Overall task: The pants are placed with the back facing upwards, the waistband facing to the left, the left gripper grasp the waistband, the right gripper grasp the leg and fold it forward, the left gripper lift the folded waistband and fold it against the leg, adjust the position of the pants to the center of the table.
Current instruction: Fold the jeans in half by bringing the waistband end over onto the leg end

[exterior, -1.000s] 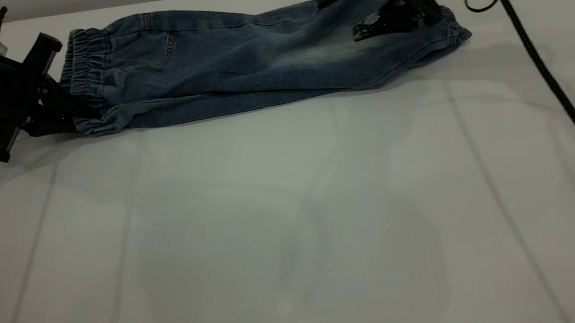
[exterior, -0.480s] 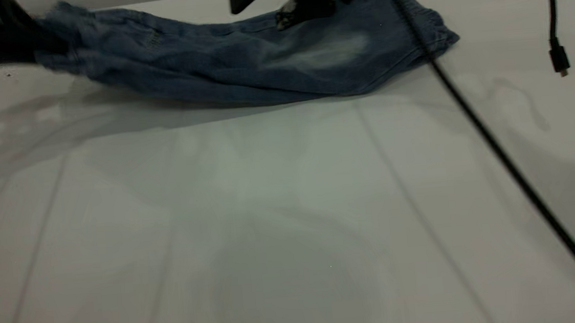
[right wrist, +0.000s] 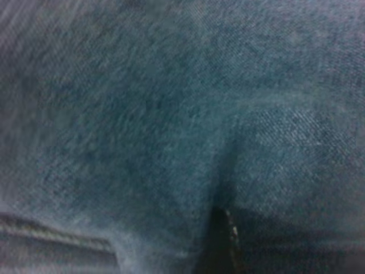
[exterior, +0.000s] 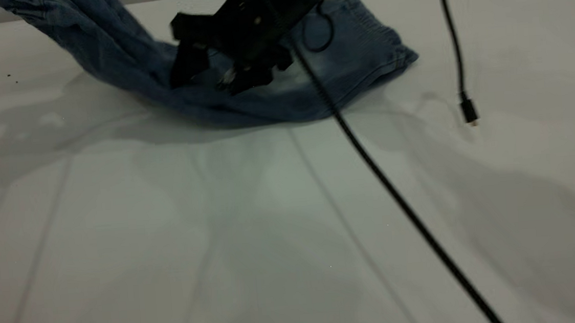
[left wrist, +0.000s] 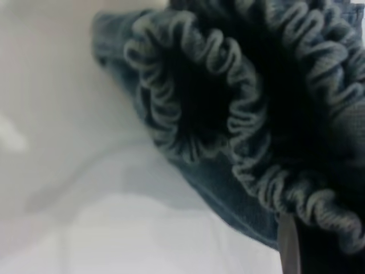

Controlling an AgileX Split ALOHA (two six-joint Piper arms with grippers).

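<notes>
Pants [exterior: 262, 102]: folded denim at the upper middle of the exterior frame, the right part lying flat on the surface, the left part lifted off it and rising to the upper left corner.
Leg [exterior: 361, 53]: its gathered hem points to the right of the frame and rests on the surface, a pale faded patch just left of it, partly behind the right arm.
Waistband [left wrist: 228, 114]: in the left wrist view the ruffled elastic is curled into loops and hangs above the pale surface; in the exterior view it is cut off by the upper left corner.
Left gripper [left wrist: 293, 245]: only a narrow dark finger shows at the lower edge of the left wrist view, against the ruffled band; it is out of the exterior frame, and it is clenched on the waistband.
Right gripper [exterior: 211, 75]: black, upper middle of the exterior frame, low over the pants and touching or almost touching the cloth; its two fingers stand apart with blue cloth visible between them, so it looks released and holds nothing.
Right wrist view: filled with denim, a seam at the lower left, a dark finger tip at the lower middle; hard to read more.
Surface [exterior: 171, 253]: white, the whole lower half of the frame is free, also the right side.
Cable [exterior: 398, 199]: black, runs from the right arm down to the lower right edge.
Second cable [exterior: 456, 50]: thin, hangs at the upper right, its plug near the surface, apart from the pants.
</notes>
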